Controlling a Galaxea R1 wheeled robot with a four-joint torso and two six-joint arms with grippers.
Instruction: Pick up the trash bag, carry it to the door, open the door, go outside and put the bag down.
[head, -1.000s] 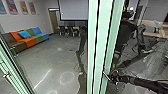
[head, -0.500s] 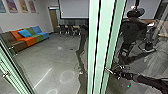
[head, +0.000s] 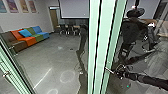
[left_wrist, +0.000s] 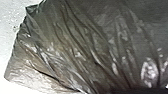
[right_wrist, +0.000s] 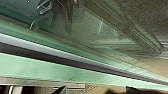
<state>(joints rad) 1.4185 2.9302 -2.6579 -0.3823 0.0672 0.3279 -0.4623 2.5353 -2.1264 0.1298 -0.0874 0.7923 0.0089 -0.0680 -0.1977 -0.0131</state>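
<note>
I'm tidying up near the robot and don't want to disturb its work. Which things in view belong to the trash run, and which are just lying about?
Part of the job:
trash bag
green door frame

Just there:
multicoloured sofa
blue cushion
pale screen
chairs
wall pictures

Right arm (head: 151, 81) black, smooth, rounded tube look, bulkier and more jointed near the wrist. Thin dark cables (head: 122, 66) loop loosely around the wrist; a narrow, pale, metallic-looking tip (head: 109, 70) at the far end.
</note>
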